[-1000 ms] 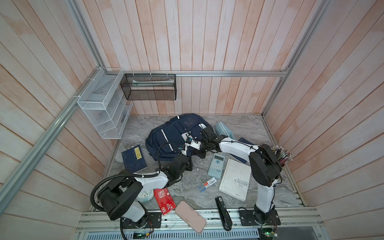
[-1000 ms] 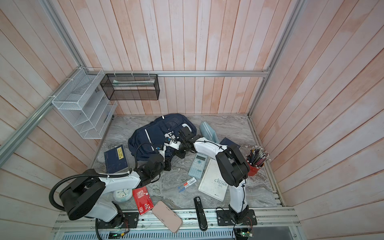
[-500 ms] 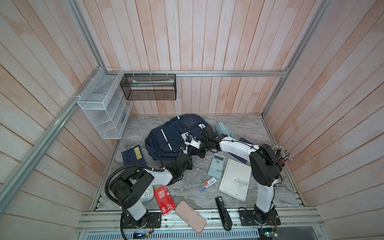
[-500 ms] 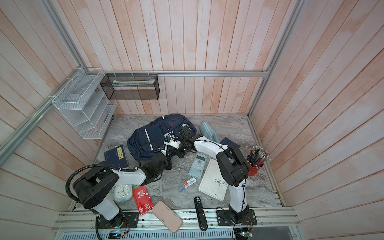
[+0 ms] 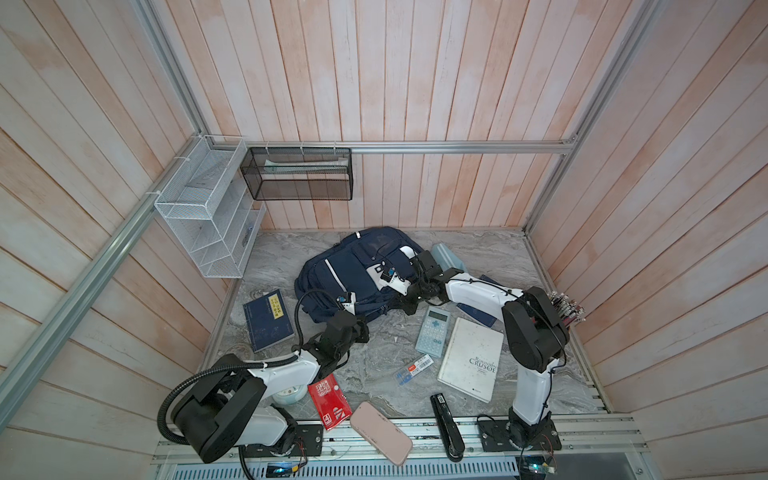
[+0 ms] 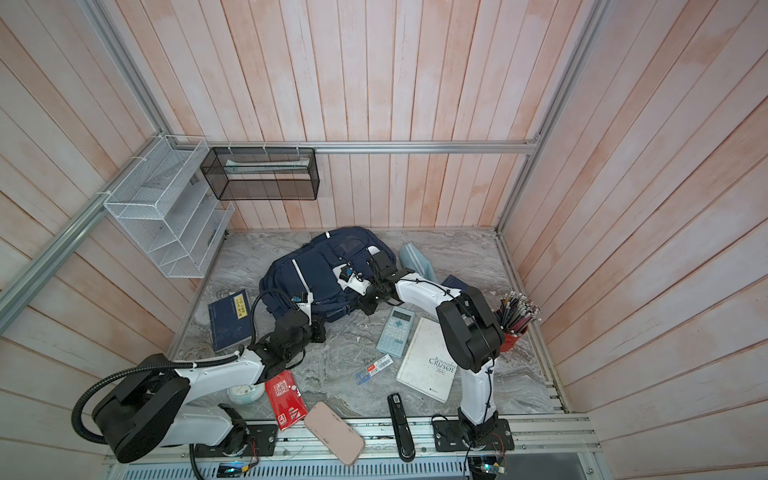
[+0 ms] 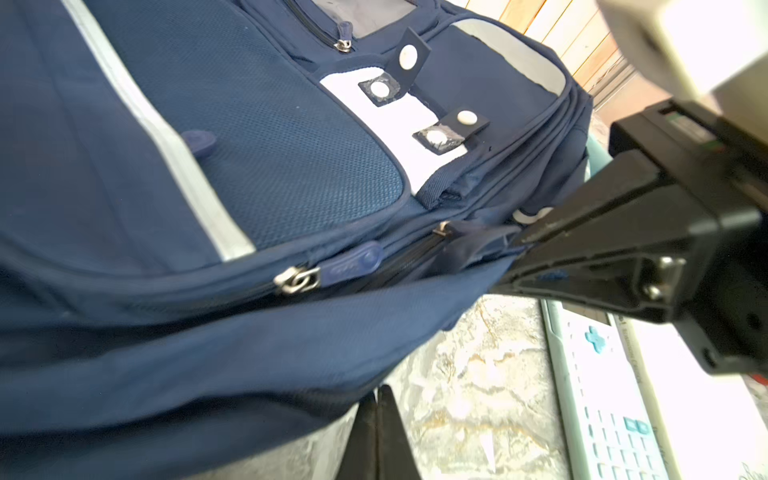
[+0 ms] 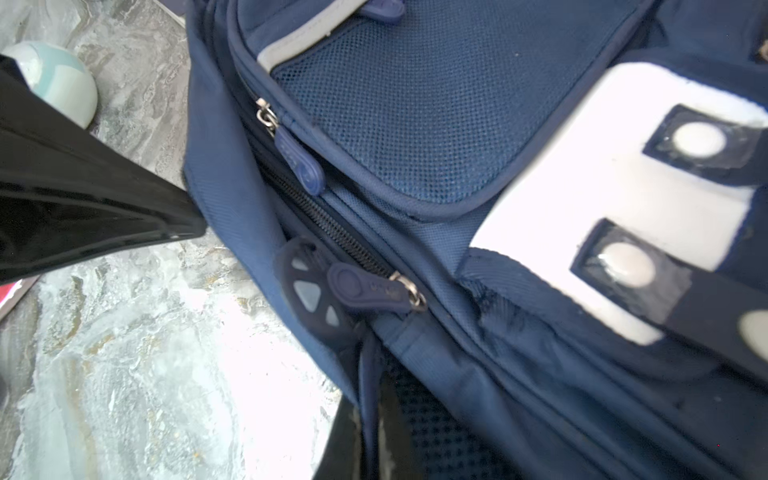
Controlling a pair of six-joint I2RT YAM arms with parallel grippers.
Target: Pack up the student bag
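A large navy-blue student bag lies flat, front pockets up, near the middle of the grey marbled tabletop, a little toward its 12 o'clock side in both top views. White reflective stripes and a white patch with round studs show on its front.

The right gripper reaches in at the bag's 4 o'clock edge. It is clenched on a fold of the bag's fabric beside the main zip. The left gripper sits at the bag's 6 o'clock edge with its jaws pressed together. Its tips meet the bag's lower hem, and it may be nipping a little fabric, though the wrist view is too blurred there to tell. A blue zip pull lies on the seam between the two grippers.

Around the bag:
- A light-blue pouch is just beside it at 2 o'clock.
- A pale-blue calculator lies at 4 o'clock, with a white book just beyond it.
- A small clear box with a red label lies at 5 o'clock.
- A navy notebook lies at 8 o'clock.

Along the tabletop's 6 o'clock edge lie a round pale-green object, a red booklet, a pink case and a black stapler. A cup of pencils stands at the tabletop's 3 o'clock edge.

A white wire rack hangs on the wall at 10 o'clock. A black mesh basket hangs near 12 o'clock.
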